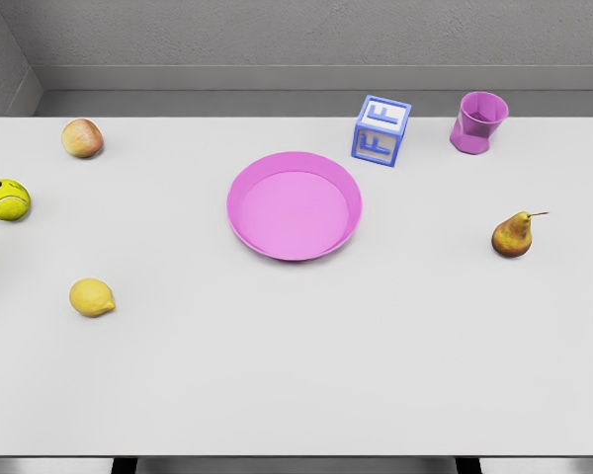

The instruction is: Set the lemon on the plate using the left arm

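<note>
Only the tip of a hand is in view, at the left edge, so its state cannot be told. The lemon [92, 297] lies alone at the table's [306, 375] left front, well apart from the pink plate [295, 205]. Being round, it may roll from a careless grasp toward the left edge. The way toward the plate is open; the tennis ball [5, 199] lies behind.

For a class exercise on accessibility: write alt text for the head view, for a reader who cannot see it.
A yellow lemon lies at the front left of a white table, apart from the pink plate at its centre. A tennis ball, apple, letter block, purple cup and pear surround them.
</note>
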`<state>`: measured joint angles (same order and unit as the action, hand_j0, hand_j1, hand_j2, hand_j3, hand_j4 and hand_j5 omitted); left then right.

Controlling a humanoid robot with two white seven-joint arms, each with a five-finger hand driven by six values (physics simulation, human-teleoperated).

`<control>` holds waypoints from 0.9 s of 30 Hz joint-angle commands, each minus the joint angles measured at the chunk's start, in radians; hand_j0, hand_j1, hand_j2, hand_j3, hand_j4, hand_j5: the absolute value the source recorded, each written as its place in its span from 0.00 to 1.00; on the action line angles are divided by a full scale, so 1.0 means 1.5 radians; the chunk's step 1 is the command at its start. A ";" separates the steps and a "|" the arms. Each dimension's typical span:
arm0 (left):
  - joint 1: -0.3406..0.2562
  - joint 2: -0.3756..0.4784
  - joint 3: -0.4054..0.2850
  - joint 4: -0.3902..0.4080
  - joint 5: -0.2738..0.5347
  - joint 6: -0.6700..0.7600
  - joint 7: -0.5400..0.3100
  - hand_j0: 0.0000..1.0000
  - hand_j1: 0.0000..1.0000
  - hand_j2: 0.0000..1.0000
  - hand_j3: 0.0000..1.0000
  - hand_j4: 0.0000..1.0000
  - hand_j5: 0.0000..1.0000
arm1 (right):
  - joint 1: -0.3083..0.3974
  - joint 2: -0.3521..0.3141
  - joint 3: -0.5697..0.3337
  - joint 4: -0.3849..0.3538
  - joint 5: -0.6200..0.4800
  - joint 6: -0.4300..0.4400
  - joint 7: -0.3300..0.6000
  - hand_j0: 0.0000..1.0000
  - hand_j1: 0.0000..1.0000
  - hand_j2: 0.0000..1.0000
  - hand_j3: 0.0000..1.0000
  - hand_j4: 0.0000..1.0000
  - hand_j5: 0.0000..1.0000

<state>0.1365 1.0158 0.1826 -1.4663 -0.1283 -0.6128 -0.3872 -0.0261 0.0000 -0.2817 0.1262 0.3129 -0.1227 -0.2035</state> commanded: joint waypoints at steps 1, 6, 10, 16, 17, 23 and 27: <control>0.000 0.001 0.000 0.000 0.005 0.001 -0.001 1.00 1.00 1.00 1.00 1.00 1.00 | 0.000 0.000 0.000 -0.002 -0.001 0.000 0.001 1.00 1.00 1.00 1.00 1.00 1.00; 0.001 0.000 0.001 -0.002 0.005 0.001 -0.020 1.00 1.00 1.00 1.00 1.00 1.00 | 0.000 0.000 0.001 0.001 -0.001 0.000 0.001 1.00 1.00 1.00 1.00 1.00 1.00; 0.008 -0.006 -0.001 -0.012 -0.045 0.001 -0.034 1.00 1.00 1.00 1.00 1.00 1.00 | 0.000 0.000 0.002 0.001 -0.001 0.000 0.001 1.00 1.00 1.00 1.00 1.00 1.00; 0.043 -0.003 -0.008 -0.081 -0.072 0.001 -0.037 1.00 1.00 1.00 1.00 1.00 1.00 | 0.000 0.000 0.002 0.001 -0.001 0.000 0.002 1.00 1.00 1.00 1.00 1.00 1.00; 0.043 0.005 -0.029 -0.084 -0.074 0.001 -0.037 1.00 1.00 1.00 1.00 1.00 1.00 | 0.000 0.000 0.002 0.001 -0.001 0.000 0.001 1.00 1.00 1.00 1.00 1.00 1.00; 0.036 0.049 -0.102 -0.107 -0.070 0.001 -0.035 1.00 1.00 1.00 1.00 1.00 1.00 | 0.000 0.000 0.001 0.001 -0.001 0.000 0.001 1.00 1.00 1.00 1.00 1.00 1.00; 0.031 0.044 -0.106 -0.108 -0.073 0.001 -0.036 1.00 1.00 1.00 1.00 1.00 1.00 | 0.001 0.000 0.001 0.001 -0.001 0.000 0.001 1.00 1.00 1.00 1.00 1.00 1.00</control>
<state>0.1749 1.0797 0.0315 -1.6244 -0.2417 -0.6128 -0.4415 -0.0261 0.0000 -0.2801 0.1274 0.3119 -0.1227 -0.2022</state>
